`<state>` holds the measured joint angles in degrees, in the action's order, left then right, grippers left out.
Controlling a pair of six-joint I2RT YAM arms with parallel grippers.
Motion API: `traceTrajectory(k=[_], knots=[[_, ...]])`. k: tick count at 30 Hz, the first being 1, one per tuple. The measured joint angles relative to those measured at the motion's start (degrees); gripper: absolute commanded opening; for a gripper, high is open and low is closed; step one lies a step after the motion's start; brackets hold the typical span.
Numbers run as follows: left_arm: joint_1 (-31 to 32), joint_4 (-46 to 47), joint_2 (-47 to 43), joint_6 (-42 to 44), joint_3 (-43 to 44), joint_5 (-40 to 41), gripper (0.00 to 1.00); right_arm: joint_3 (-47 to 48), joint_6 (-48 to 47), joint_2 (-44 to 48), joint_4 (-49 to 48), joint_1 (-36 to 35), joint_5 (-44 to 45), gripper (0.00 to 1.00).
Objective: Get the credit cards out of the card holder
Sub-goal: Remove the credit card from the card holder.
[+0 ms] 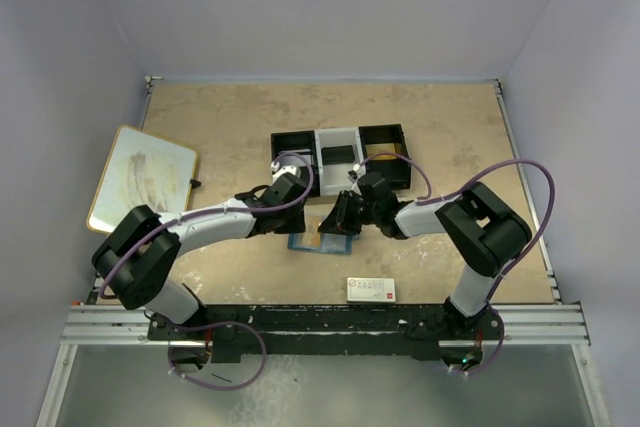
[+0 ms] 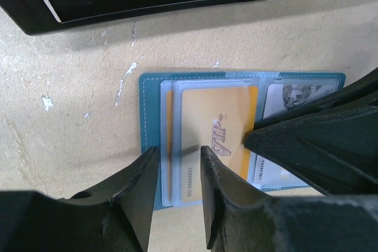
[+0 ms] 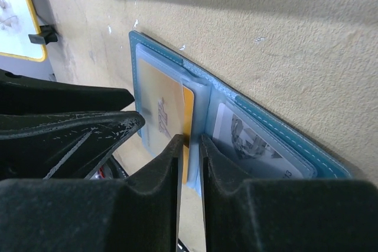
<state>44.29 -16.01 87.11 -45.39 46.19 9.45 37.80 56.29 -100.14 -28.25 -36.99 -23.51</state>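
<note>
This is a robotics lab test cell: plain pale grey wall panels (image 1: 60, 97) box in a tan speckled board surface (image 1: 230, 127). A black-and-white left robot arm (image 1: 200, 222) and its right twin (image 1: 480, 232) are bolted to a silver aluminium rail (image 1: 110, 325) at the near edge.

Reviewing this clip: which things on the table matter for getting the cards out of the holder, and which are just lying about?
Part of the job: blue card holder, lying open; gold card in its clear sleeve; grey-white card beside it; left gripper and right gripper, both at the holder.

Lying about: compartment tray; white box with red print; yellow-edged board.
</note>
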Motion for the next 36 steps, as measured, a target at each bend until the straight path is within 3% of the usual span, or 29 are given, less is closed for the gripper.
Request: traceTrajectory(k=[7, 14, 23, 29, 36], knots=[[0.0, 0.4, 1.0, 0.0, 0.0, -1.4, 0.2, 0.2, 0.0, 0.0, 0.1, 0.0, -0.2, 0.24], [0.4, 1.0, 1.3, 0.0, -0.2, -2.2, 0.15, 0.3, -0.3, 0.0, 0.2, 0.0, -0.4, 0.24], [3.1, 1.7, 1.7, -0.5, -0.2, -1.0, 0.12, 3.1, -3.4, 0.3, 5.0, 0.3, 3.2, 0.06], [3.5, 1.7, 1.8, -0.9, -0.2, 0.0, 0.11, 3.1, -4.1, 2.2, 7.9, 0.3, 4.3, 0.02], [3.5, 1.7, 1.8, -1.2, -0.2, 0.7, 0.1, 3.1, -4.3, 2.7, 8.7, 0.3, 4.5, 0.04]])
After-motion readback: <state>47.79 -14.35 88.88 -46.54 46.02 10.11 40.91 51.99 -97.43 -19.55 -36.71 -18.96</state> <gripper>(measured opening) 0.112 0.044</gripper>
